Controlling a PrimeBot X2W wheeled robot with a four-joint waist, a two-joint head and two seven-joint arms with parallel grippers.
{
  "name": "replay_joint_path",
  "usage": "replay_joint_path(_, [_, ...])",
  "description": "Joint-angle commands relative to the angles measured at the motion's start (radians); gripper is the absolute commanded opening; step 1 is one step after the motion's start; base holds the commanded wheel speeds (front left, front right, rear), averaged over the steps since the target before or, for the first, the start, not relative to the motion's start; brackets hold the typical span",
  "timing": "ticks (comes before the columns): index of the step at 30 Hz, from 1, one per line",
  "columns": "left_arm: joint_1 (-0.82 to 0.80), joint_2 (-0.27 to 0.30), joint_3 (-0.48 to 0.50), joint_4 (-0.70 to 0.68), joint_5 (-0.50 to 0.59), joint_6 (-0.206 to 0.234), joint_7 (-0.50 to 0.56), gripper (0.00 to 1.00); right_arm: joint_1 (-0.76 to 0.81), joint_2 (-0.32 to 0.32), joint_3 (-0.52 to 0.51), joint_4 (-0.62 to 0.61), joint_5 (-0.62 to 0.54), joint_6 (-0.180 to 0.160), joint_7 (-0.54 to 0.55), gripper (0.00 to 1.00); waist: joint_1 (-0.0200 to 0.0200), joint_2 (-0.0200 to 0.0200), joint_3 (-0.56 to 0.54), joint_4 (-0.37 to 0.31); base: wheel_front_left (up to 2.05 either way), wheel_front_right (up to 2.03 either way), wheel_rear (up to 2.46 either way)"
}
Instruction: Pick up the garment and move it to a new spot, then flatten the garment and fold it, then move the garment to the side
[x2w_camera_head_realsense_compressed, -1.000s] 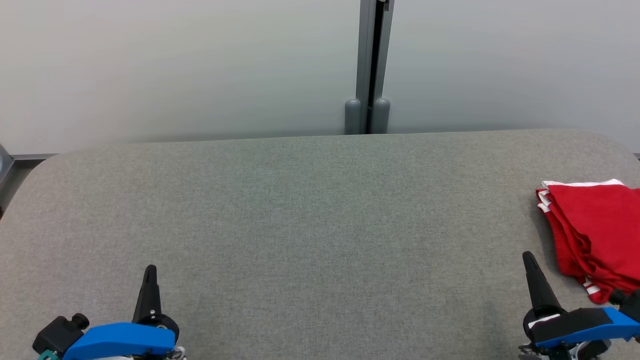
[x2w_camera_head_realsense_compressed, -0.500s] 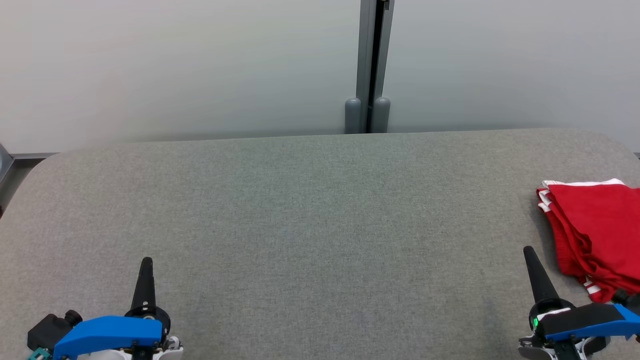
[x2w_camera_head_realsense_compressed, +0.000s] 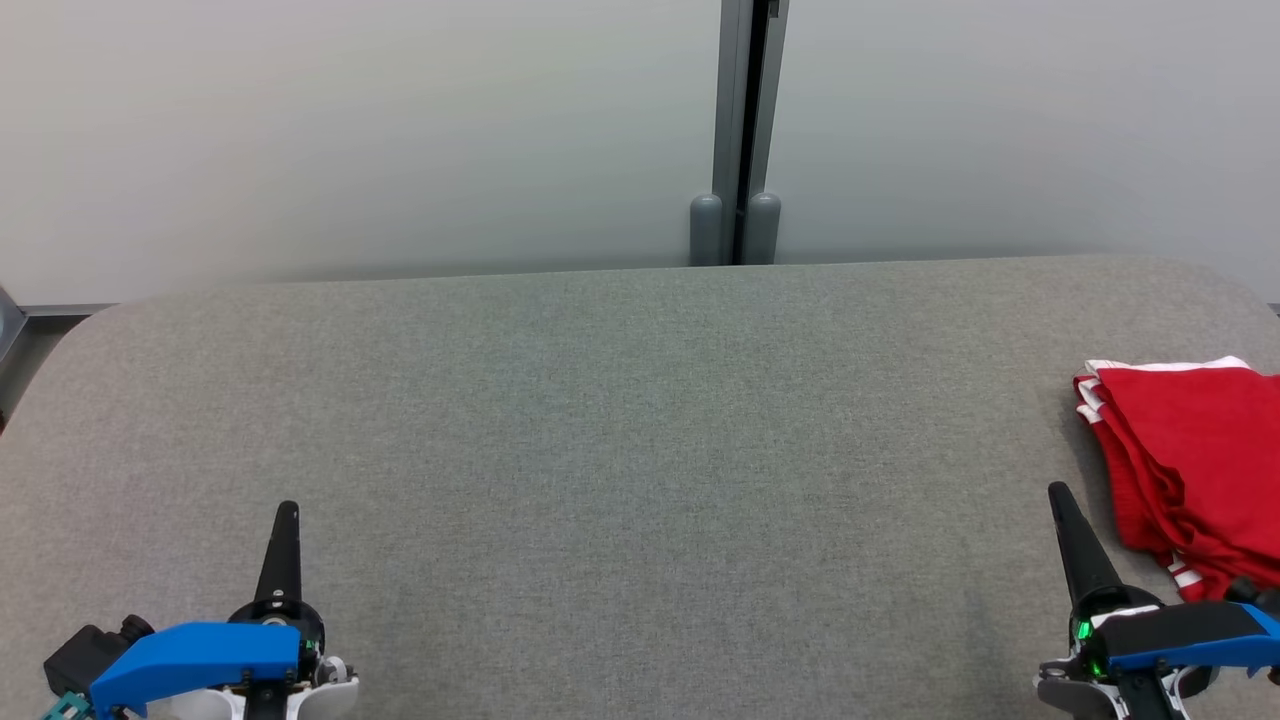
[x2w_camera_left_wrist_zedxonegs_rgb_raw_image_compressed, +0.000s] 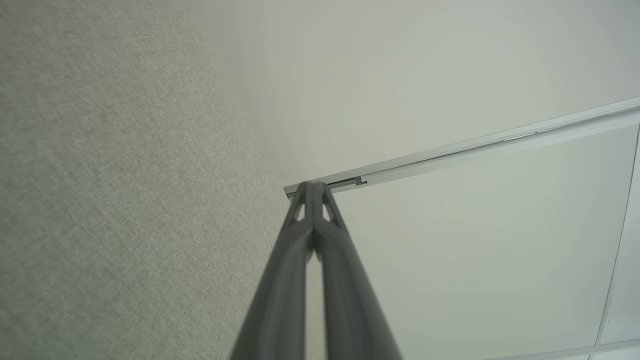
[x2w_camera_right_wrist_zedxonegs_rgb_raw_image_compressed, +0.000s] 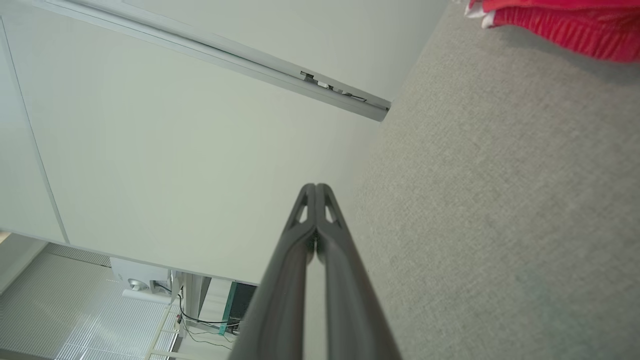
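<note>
Garment is lying folded near the closed, empty right tool; left tool likewise closed; brushing risks unfolding.

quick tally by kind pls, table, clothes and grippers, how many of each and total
grey table: 1
red garment, folded, on the table's right side: 1
grippers, both shut and empty: 2 (left gripper, right gripper)
total: 4

red white-trimmed garment, grey table
</note>
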Motion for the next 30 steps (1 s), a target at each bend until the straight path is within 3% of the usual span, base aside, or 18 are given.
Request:
replay_joint_path(1, [-0.023,-0.001,0.005,-0.011,-0.022,-0.006,0.007,0.0,-0.02,-0.001,-0.004,-0.004,0.028,0.001,0.003,0.0,-0.0001,-0.0001,0.0,0.0,0.0,0.0,0.0])
replay_joint_path(30, [-0.045,-0.004,0.034,-0.028,-0.233,-0.008,0.067,0.0,-0.038,0.0,-0.009,0.004,0.269,0.001,0.037,0.0,-0.0001,-0.0001,0.005,0.0,0.0,0.0,0.0])
